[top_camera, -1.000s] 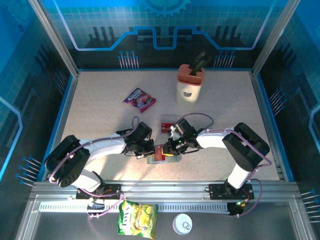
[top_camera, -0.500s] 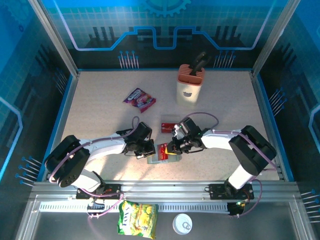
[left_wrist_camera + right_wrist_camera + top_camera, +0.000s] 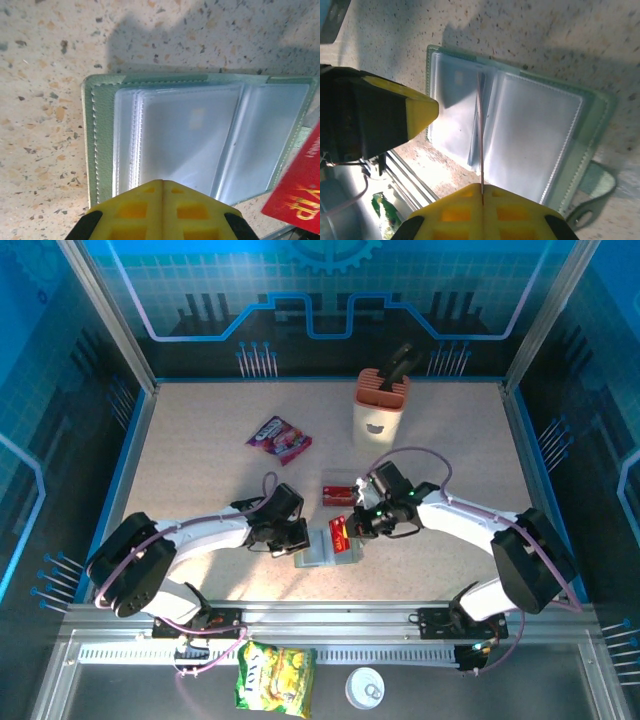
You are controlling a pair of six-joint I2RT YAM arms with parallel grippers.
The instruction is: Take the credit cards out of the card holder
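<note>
The card holder (image 3: 322, 552) lies open on the table, grey-green outside, its pale blue-grey pocket panels (image 3: 200, 135) facing up. My left gripper (image 3: 297, 541) is shut, its yellow tips (image 3: 162, 182) resting on the holder's near panel. My right gripper (image 3: 355, 526) is shut on a red credit card (image 3: 340, 533), held just above the holder's right side. In the right wrist view that card (image 3: 480, 135) is seen edge-on, clamped by the right gripper (image 3: 482, 186) over the holder (image 3: 540, 145). A second red card (image 3: 337, 494) lies flat on the table behind the holder.
A beige knife block (image 3: 380, 412) stands at the back centre. A purple-red snack packet (image 3: 279, 438) lies back left. A yellow-green packet (image 3: 276, 678) and a white lid (image 3: 365, 688) sit below the front rail. Blue walls ring the table.
My right gripper closed fully on the red card and drew it up and to the right, off the holder's pocket. The left gripper stayed put on the holder.
</note>
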